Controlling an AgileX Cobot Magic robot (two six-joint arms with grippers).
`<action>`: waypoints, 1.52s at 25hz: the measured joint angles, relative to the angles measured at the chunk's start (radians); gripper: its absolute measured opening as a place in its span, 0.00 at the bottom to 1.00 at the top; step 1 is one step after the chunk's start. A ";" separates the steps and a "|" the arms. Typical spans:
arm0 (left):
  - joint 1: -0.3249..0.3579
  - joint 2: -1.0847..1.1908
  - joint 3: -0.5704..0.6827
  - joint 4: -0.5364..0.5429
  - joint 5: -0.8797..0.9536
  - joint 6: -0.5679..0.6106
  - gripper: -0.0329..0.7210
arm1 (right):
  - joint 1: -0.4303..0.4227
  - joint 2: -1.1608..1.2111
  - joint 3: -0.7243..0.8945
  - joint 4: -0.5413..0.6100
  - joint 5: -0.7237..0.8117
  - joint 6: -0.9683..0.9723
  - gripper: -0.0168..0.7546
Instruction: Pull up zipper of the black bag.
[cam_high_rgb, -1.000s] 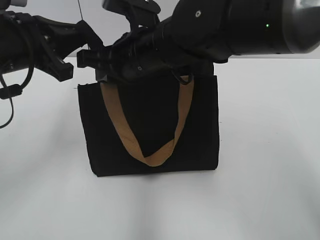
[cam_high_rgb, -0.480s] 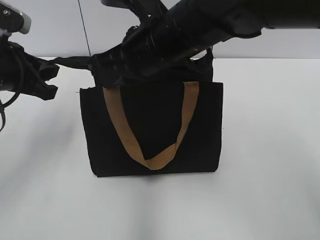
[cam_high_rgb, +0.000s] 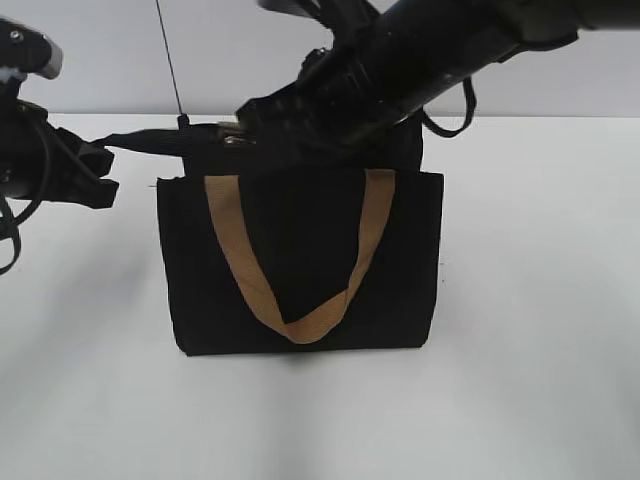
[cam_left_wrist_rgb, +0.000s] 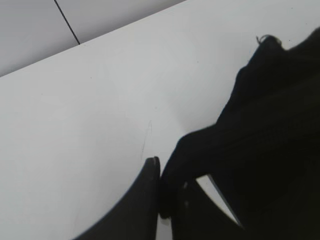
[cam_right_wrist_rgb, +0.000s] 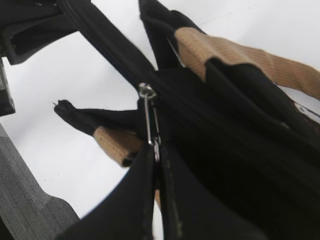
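Right gripper (cam_right_wrist_rgb: 156, 150) clamped on zipper (cam_right_wrist_rgb: 148, 116) pull tab atop black bag (cam_high_rgb: 300, 260), left gripper (cam_left_wrist_rgb: 160, 175) pinching its tail; thin tab may slip.

Left arm (cam_high_rgb: 40, 165) — enters from the left edge, reaching roughly level toward the middle. Left pincer (cam_left_wrist_rgb: 162, 192): jaws closed on a black fabric strip (cam_high_rgb: 140, 141) stretched taut.

Right arm (cam_high_rgb: 440, 45) — descends from the upper right, slanting down toward the middle. Right pincer (cam_right_wrist_rgb: 156, 165): fingers (cam_right_wrist_rgb: 130, 200) pressed together, clamping the silvery pull tab (cam_right_wrist_rgb: 149, 122).
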 joint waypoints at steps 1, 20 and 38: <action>0.000 0.000 0.000 0.000 0.000 0.000 0.07 | -0.018 -0.008 0.000 -0.003 0.017 -0.001 0.00; -0.004 0.024 0.000 0.001 -0.034 0.000 0.07 | -0.301 -0.111 -0.002 -0.205 0.346 -0.005 0.00; -0.137 0.027 -0.032 -0.274 0.500 -0.001 0.75 | -0.322 -0.257 -0.001 -0.308 0.397 -0.076 0.78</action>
